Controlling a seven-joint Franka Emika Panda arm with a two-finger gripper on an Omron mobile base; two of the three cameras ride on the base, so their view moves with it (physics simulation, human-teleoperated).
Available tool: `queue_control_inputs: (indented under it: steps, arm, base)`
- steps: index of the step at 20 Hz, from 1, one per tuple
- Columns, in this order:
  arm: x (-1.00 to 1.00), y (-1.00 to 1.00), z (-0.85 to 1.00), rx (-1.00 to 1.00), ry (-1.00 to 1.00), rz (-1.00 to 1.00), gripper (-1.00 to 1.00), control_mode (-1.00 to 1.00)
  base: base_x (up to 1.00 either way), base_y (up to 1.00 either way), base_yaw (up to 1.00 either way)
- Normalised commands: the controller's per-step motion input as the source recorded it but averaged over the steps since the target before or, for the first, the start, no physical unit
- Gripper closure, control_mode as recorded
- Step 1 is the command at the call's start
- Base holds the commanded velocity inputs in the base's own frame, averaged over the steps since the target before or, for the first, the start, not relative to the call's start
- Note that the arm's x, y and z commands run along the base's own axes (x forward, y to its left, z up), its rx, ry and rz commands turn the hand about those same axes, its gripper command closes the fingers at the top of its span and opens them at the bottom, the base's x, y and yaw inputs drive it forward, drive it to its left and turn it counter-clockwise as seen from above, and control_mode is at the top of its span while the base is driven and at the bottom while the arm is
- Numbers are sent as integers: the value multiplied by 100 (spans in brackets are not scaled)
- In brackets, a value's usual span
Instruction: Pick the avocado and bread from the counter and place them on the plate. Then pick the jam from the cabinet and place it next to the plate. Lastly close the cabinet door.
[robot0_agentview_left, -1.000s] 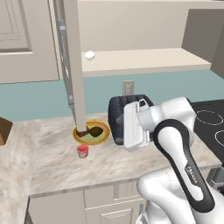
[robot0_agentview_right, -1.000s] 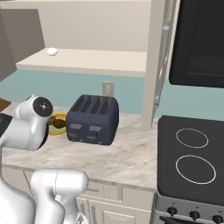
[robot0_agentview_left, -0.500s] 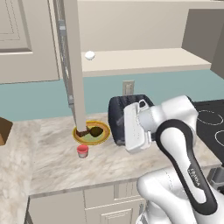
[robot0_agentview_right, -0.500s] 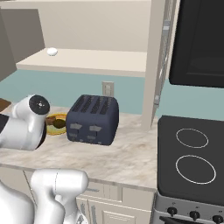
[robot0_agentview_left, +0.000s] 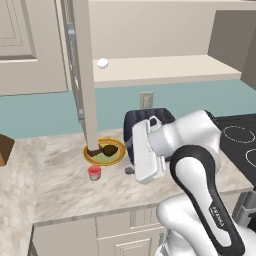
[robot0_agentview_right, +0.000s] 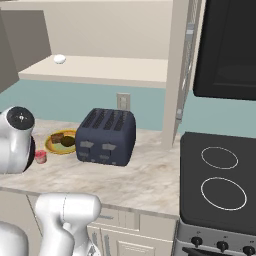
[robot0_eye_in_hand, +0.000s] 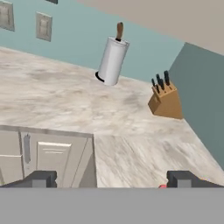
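Avocado (robot0_agentview_left: 110, 149) and bread (robot0_agentview_left: 94, 151) sit on the plate (robot0_agentview_left: 118, 158); jam (robot0_agentview_left: 94, 172) stands just beside it toward the counter's (robot0_agentview_left: 60, 185) front edge. Gripper (robot0_eye_in_hand: 112, 179) open, empty. To finish, swing round the door's (robot0_agentview_left: 83, 75) outer face and push it flat, evenly

The worktop (robot0_agentview_left: 60, 175) is beige with a grey marble pattern, against a teal wall (robot0_agentview_left: 45, 117). The plate (robot0_agentview_left: 119, 157) has a yellow-orange rim and pale green centre, carrying the dark olive-brown avocado (robot0_agentview_left: 110, 149); the jam (robot0_agentview_left: 94, 173) is red. The toaster (robot0_agentview_right: 106, 136) is dark slate blue, the cabinet (robot0_agentview_left: 85, 75) beige.
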Motion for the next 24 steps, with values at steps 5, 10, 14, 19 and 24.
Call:
queue_control_inputs:
  steps: [5, 10, 14, 19, 24]
  arm:
    - [-44, 25, 0, -7, -11, -2, -100, -100]
    - [-34, 21, 0, -7, -8, -3, -100, -100]
    - [-31, 22, 0, -9, -7, -3, -100, -100]
    - [-37, 18, 0, -8, -10, -5, -100, -100]
    - [-26, 21, 0, -9, -8, -7, -100, -100]
  base:
    - [0, 0, 0]
    - [0, 0, 0]
    - [0, 0, 0]
    - [0, 0, 0]
    - [0, 0, 0]
